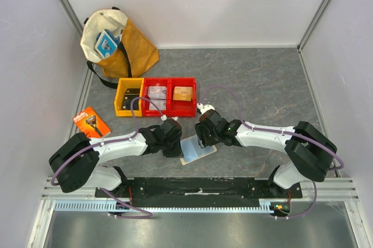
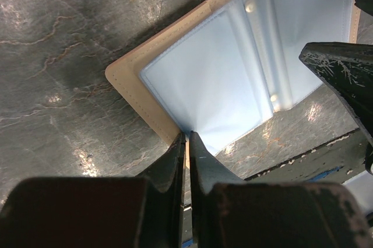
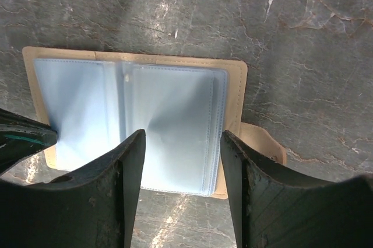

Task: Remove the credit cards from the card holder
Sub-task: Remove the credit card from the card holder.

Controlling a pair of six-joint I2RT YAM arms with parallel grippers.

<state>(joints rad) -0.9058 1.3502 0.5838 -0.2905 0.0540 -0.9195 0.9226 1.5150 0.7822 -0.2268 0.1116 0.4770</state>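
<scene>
The beige-tan card holder [image 1: 200,152] lies open on the grey table between my two grippers, pale blue clear sleeves facing up. In the left wrist view my left gripper [image 2: 187,138] is shut on the near edge of the card holder [image 2: 128,79], where cover and sleeve meet. In the right wrist view my right gripper [image 3: 182,146] is open, its jaws astride the right-hand sleeve of the card holder [image 3: 233,90], and the snap tab [image 3: 263,140] sticks out to the right. I see no credit cards in the sleeves or on the table.
A yellow bin [image 1: 120,97] and two red bins [image 1: 170,105] stand just behind the holder; one red bin holds a tan block [image 1: 183,94]. An orange razor package [image 1: 91,122] lies at the left. A tan bag [image 1: 119,42] stands at the back left.
</scene>
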